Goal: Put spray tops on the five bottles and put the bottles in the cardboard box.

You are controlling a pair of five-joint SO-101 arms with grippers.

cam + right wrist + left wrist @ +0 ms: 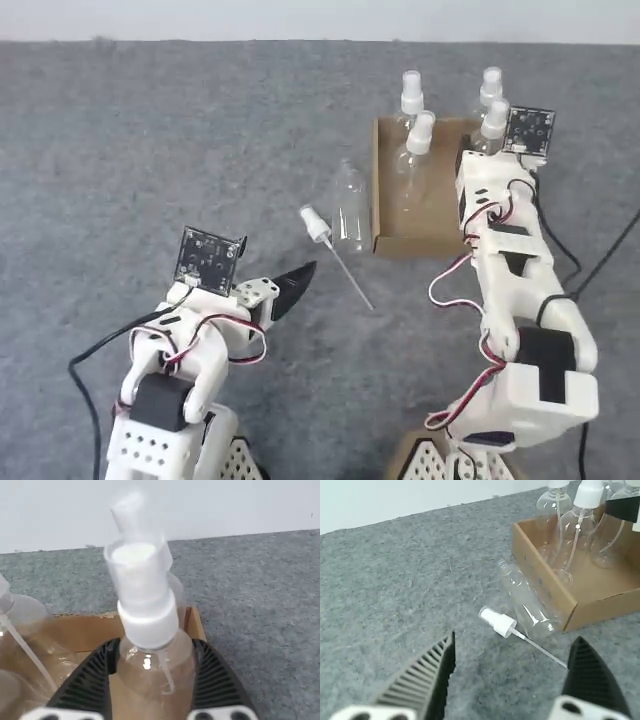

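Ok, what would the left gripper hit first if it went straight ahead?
Probably the loose white spray top, lying just before the uncapped clear plastic bottle; depth is uncertain.

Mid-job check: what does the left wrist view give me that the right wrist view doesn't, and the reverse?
Left wrist: the open left gripper facing a loose spray top and an uncapped bottle lying on its side alongside the cardboard box. Right wrist: the right gripper closed around a capped bottle over the box. Both: the box and other capped bottles standing inside.
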